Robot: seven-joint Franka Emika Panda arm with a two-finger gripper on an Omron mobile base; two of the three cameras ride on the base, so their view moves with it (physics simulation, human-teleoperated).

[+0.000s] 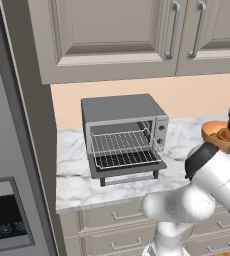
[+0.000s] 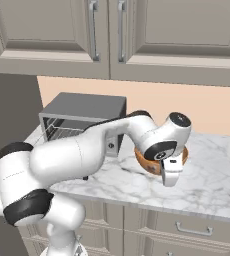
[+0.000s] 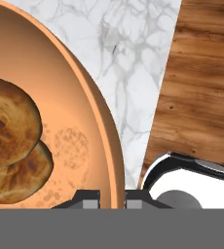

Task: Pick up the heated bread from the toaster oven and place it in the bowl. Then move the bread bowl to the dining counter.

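Colours and patterns across the kitchen scene

The toaster oven point(image 1: 124, 134) is showing plain grey metal, with a paler silvery wire rack and a darker tray inside. The bowl point(image 3: 80, 126) is glowing orange-tan with a smooth, even surface, faintly speckled near its bottom. The heated bread point(image 3: 9, 129) is looking golden-brown, mottled with darker toasted patches. The counter point(image 2: 212, 180) is displaying white marble with grey veining, and its drawers point(image 1: 122, 220) are showing beige with silver handles. The upper cabinets point(image 2: 162, 35) are wearing the same beige-grey, while the wall point(image 1: 197, 97) is showing flat peach. The floor point(image 3: 201, 87) is showing warm brown wood grain. The gripper point(image 3: 111, 197) is showing dark fingertips.
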